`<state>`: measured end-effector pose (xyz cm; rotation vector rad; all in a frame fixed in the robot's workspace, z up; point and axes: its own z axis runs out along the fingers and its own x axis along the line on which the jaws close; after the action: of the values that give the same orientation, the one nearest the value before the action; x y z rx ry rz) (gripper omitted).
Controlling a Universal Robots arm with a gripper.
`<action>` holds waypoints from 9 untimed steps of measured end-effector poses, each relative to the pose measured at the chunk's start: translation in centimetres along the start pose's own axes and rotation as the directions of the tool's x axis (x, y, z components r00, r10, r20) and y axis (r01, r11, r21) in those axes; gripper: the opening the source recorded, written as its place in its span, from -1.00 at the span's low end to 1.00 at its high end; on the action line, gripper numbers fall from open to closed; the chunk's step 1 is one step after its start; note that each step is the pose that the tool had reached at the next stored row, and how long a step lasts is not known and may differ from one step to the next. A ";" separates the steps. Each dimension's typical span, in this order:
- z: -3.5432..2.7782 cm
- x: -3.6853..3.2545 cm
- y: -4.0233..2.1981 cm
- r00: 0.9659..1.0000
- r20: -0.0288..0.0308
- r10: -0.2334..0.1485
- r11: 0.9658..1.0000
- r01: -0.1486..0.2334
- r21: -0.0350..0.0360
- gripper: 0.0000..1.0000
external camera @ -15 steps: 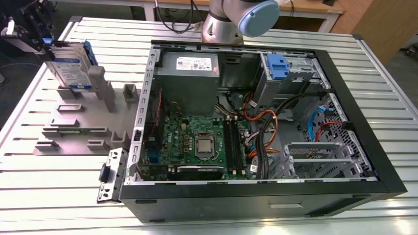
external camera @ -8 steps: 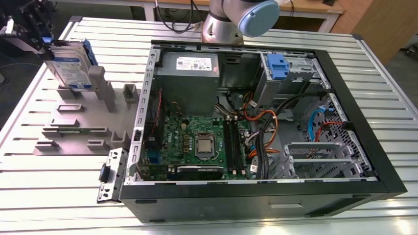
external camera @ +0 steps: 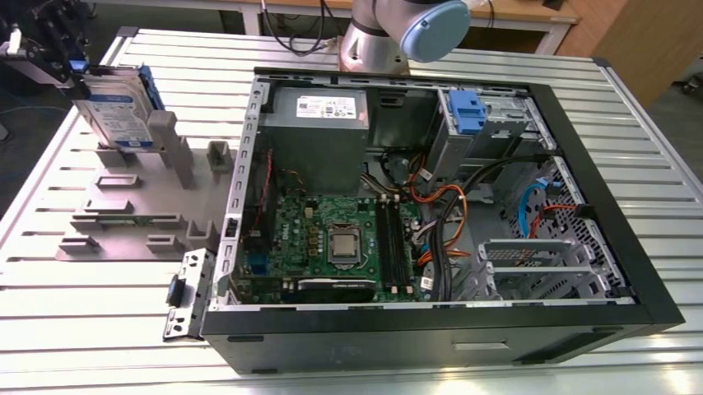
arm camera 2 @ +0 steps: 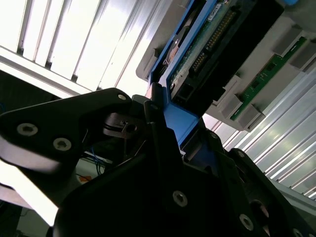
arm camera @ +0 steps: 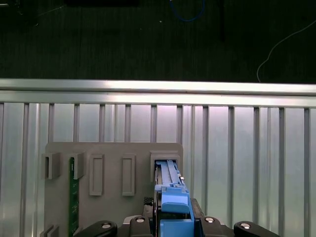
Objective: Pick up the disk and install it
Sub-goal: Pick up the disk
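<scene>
I'm clamping my claw (arm camera: 170, 219) on the blue carrier end of the disk (arm camera: 168, 180), jaws pinching it from both sides. The disk is standing on edge in the grey holder's (arm camera: 113, 150) slot on the desk (arm camera: 247, 148), its long axis running straight out from between my fingers. The open computer case (external camera: 439, 329) is sitting well apart from my claw.

ribbed metal table (external camera: 66, 329) — aluminium slats
</scene>
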<state>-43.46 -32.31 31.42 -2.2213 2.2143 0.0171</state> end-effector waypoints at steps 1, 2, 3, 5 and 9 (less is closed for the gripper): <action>-0.02 0.00 0.00 1.000 0.000 0.000 1.000 0.000 0.000 -0.27; -0.06 0.00 0.00 1.000 0.000 0.000 1.000 0.000 0.000 -0.27; -0.10 0.00 0.00 1.000 0.000 0.000 1.000 0.000 0.000 -0.27; -0.18 0.00 0.00 1.000 0.000 0.000 1.000 0.000 0.000 -0.27; -0.35 -0.01 0.00 1.000 0.000 0.000 1.000 0.000 0.000 -0.27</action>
<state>-43.46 -32.31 31.77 -2.2214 2.2143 0.0171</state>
